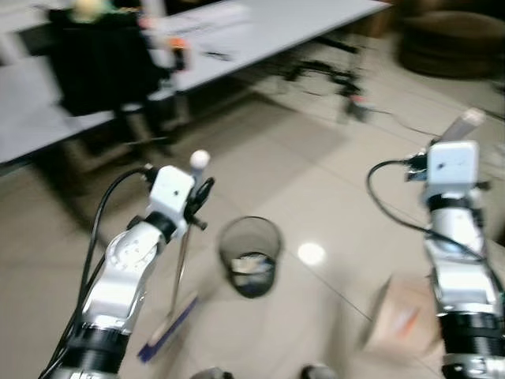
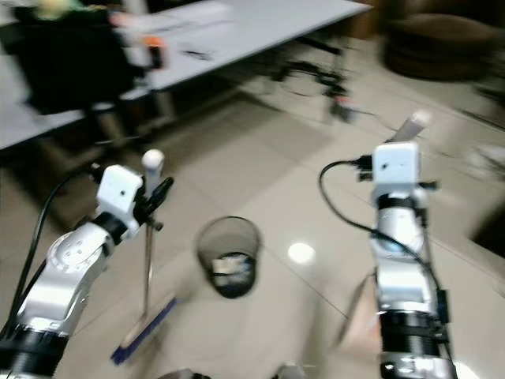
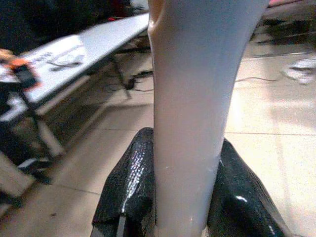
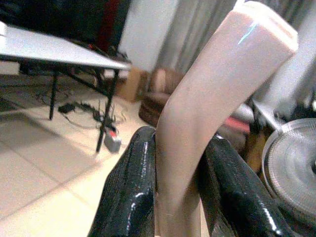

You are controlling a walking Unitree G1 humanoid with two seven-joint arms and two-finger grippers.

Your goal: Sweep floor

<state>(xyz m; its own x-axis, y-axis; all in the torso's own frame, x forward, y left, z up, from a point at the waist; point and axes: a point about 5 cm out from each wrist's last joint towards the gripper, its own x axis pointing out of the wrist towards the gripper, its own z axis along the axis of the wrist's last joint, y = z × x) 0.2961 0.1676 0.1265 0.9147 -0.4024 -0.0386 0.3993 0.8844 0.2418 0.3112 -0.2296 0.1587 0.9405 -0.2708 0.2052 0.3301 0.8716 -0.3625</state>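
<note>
A broom stands nearly upright on the tiled floor: thin shaft, white round top (image 1: 199, 159), blue-bristled head (image 1: 170, 328) resting on the tiles by my left side. My left gripper (image 1: 201, 193) is shut on the broom's shaft just under the top; in the left wrist view the pale handle (image 3: 190, 123) sits clamped between the black fingers (image 3: 128, 192). My right gripper (image 1: 456, 136) is shut on a pale pinkish dustpan handle (image 4: 207, 113), held between its fingers (image 4: 131, 187). The beige dustpan (image 1: 402, 316) hangs blurred below, near the floor on my right.
A black mesh waste bin (image 1: 250, 257) with some litter inside stands on the floor between my arms. A long grey table (image 1: 260, 31) runs across the back, with a black chair (image 1: 99, 63) and cables (image 1: 331, 75) on the floor. A dark seat (image 1: 454, 39) is far right.
</note>
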